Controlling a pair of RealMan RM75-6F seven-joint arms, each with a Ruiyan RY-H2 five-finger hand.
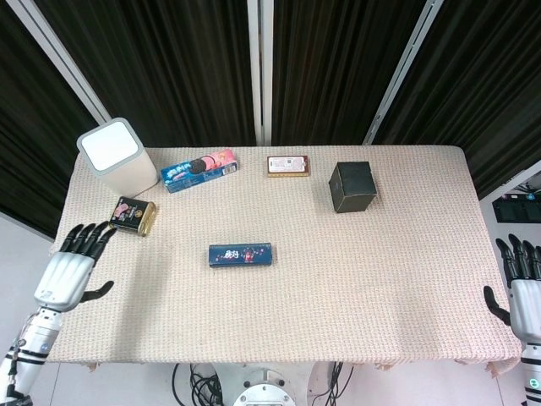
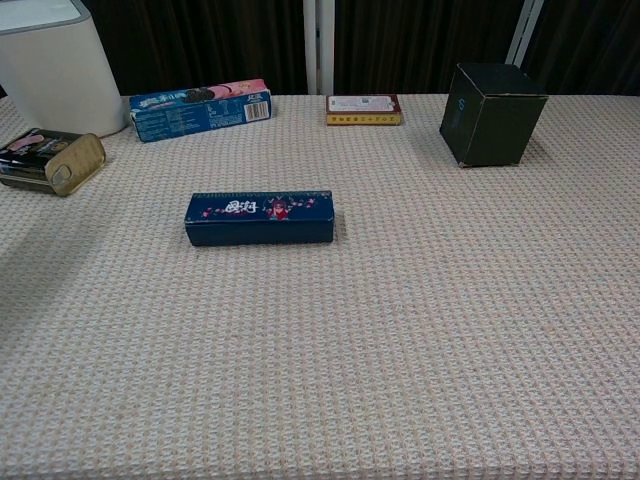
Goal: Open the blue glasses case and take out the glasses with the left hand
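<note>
Blue case (image 1: pixel 242 254) lies closed mid-desk (image 1: pixel 380 254); left hand (image 1: pixel 69 269) hovers well left of it, fingers spread, empty; right hand (image 1: pixel 522 288) open far right.

In the head view the left hand (image 1: pixel 69 271) shows at the lower left, over the left edge of the worktop (image 1: pixel 338 279). Its back faces up, its dark fingers (image 1: pixel 84 239) are straight and spread apart, pointing up and slightly right, and the thumb sticks out to the right side. It holds nothing. Its wrist and forearm run down to the bottom left corner. The right hand (image 1: pixel 522 292) shows at the lower right, just off the right edge of the worktop, fingers extended upward, thumb out to the left, holding nothing. The chest view shows neither hand.
</note>
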